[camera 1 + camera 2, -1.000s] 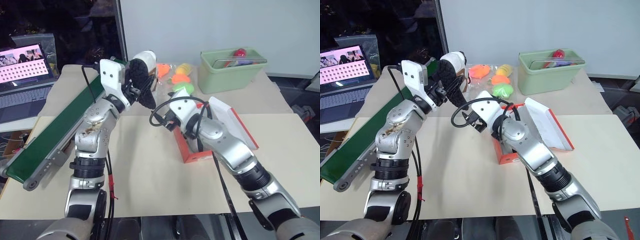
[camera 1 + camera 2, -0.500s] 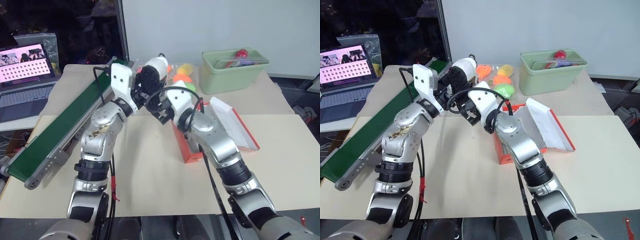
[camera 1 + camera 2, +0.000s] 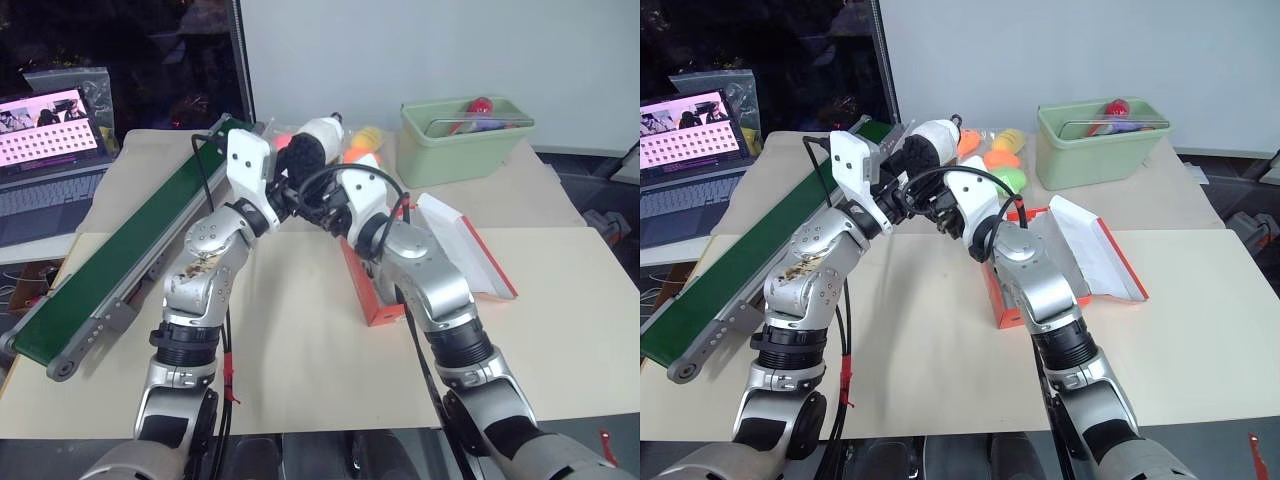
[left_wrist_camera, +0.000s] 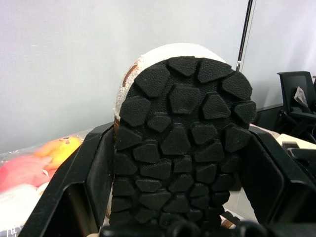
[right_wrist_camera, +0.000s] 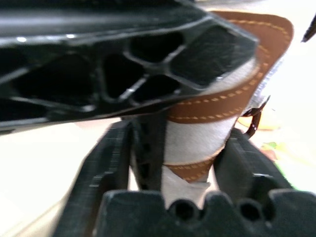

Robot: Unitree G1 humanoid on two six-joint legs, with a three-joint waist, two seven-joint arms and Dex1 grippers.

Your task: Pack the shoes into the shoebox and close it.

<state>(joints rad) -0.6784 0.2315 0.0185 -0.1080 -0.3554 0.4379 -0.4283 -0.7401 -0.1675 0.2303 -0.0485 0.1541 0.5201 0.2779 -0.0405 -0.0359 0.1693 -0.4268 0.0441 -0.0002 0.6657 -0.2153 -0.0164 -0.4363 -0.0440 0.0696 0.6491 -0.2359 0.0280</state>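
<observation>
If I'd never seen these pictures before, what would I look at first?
Probably the white shoe held up in the air in the middle, above the table, with both robot arms meeting at it: the left claw grips its sides, its bumpy black sole facing that wrist camera, and the right claw is around its brown-strapped part. Next, the orange-red shoebox lying open below the right arm, and the green bin at the back.

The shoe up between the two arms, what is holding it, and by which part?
The left tool clamps the shoe across the sides of its sole; the right tool is closing around its strapped upper.
</observation>
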